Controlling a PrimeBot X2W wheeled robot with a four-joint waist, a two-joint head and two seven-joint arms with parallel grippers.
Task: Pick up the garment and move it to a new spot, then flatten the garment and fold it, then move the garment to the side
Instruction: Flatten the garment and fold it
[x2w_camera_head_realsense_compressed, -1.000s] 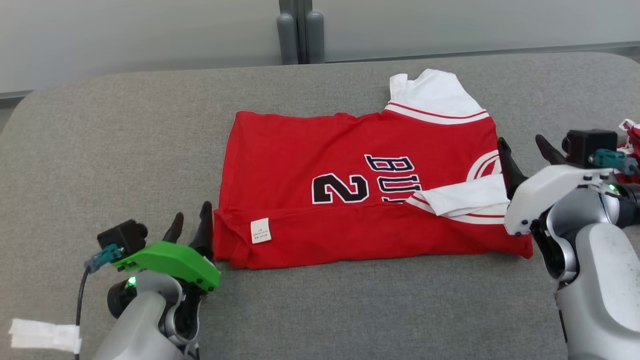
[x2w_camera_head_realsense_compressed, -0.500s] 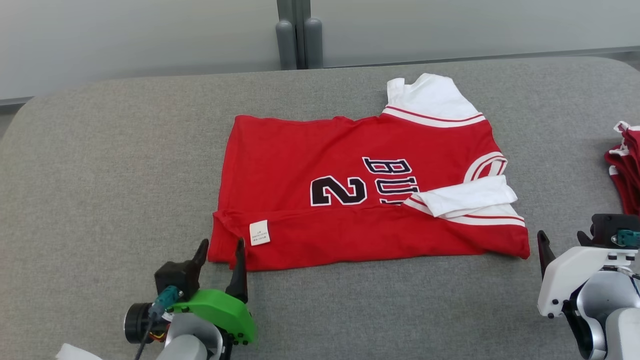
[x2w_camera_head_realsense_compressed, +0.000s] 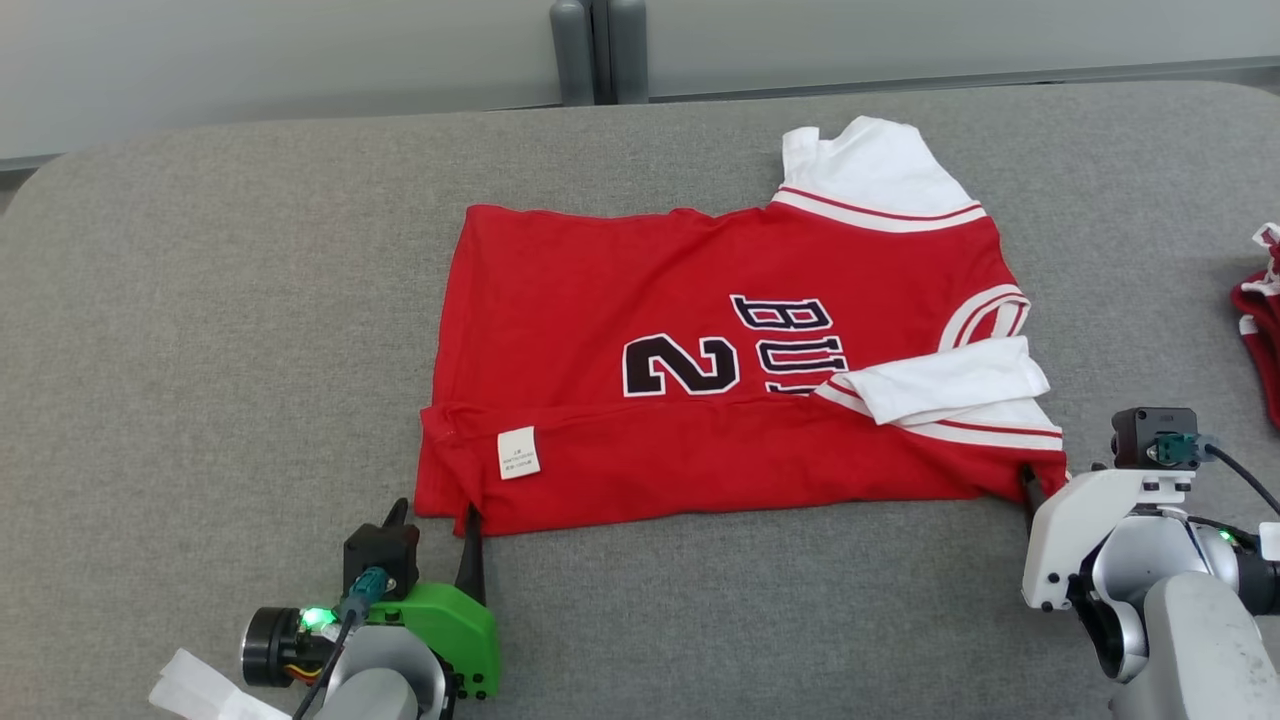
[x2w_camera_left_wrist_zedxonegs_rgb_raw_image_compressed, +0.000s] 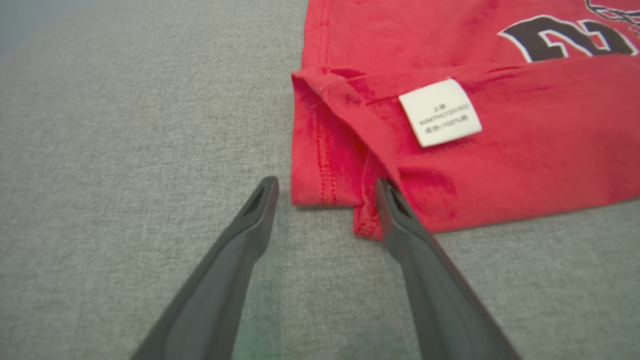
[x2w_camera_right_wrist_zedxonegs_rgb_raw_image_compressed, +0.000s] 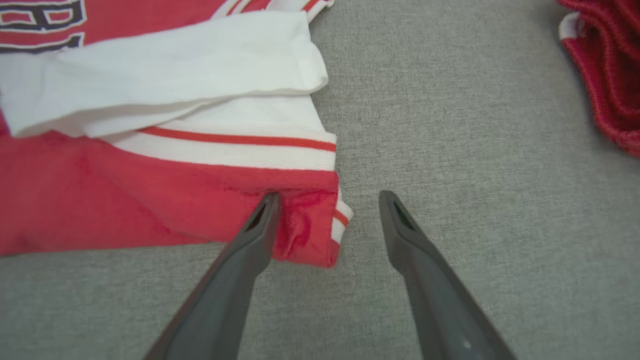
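Note:
The garment (x2w_camera_head_realsense_compressed: 640, 300), a red jersey with white sleeves and a black "2", lies flat on the grey table (x2w_camera_head_realsense_compressed: 220, 300). Its near edge is folded up, showing a white label (x2w_camera_left_wrist_zedxonegs_rgb_raw_image_compressed: 440, 112), and one white sleeve (x2w_camera_right_wrist_zedxonegs_rgb_raw_image_compressed: 165, 65) is folded across it. My left gripper (x2w_camera_head_realsense_compressed: 435, 510) is open at the near left corner; in the left wrist view that corner (x2w_camera_left_wrist_zedxonegs_rgb_raw_image_compressed: 325, 165) lies between the fingers of the left gripper (x2w_camera_left_wrist_zedxonegs_rgb_raw_image_compressed: 326, 186). My right gripper (x2w_camera_head_realsense_compressed: 1066, 476) is open at the near right corner (x2w_camera_right_wrist_zedxonegs_rgb_raw_image_compressed: 310, 225), which sits between the two fingers of the right gripper (x2w_camera_right_wrist_zedxonegs_rgb_raw_image_compressed: 330, 197).
A heap of other red and white cloth (x2w_camera_head_realsense_compressed: 1262, 330) lies at the table's right edge, also in the right wrist view as a red pile (x2w_camera_right_wrist_zedxonegs_rgb_raw_image_compressed: 605, 75). Grey posts (x2w_camera_head_realsense_compressed: 598, 45) stand behind the table. A white strip (x2w_camera_head_realsense_compressed: 200, 690) hangs by my left arm.
The left gripper went from beside the garment's left edge to its near left corner. The right gripper pulled back from the right side, then moved left to the near right corner. The camera shifted slightly.

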